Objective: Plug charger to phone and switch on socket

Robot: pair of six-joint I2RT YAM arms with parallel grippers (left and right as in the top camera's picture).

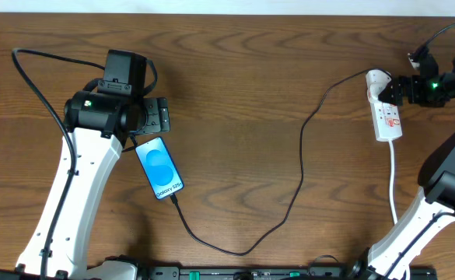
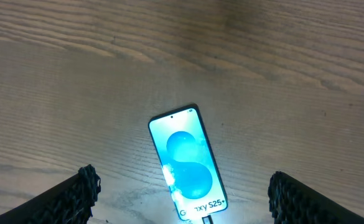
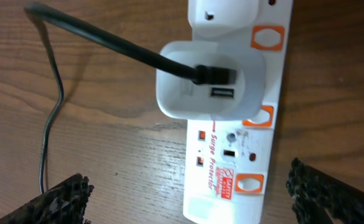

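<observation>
Since the charger (image 3: 107, 40) appears seated in the phone (image 1: 159, 168), the left gripper (image 2: 183, 186) is spread above it; the right gripper (image 3: 188, 183) is poised spread over the socket (image 1: 387, 120) for switching.

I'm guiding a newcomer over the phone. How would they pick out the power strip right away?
Start from the wooden table and go to its right side. The socket lies flat there, a narrow white strip with small red marks. Unlike the thin black charger winding over to the phone, it trails a thicker white cord.
</observation>
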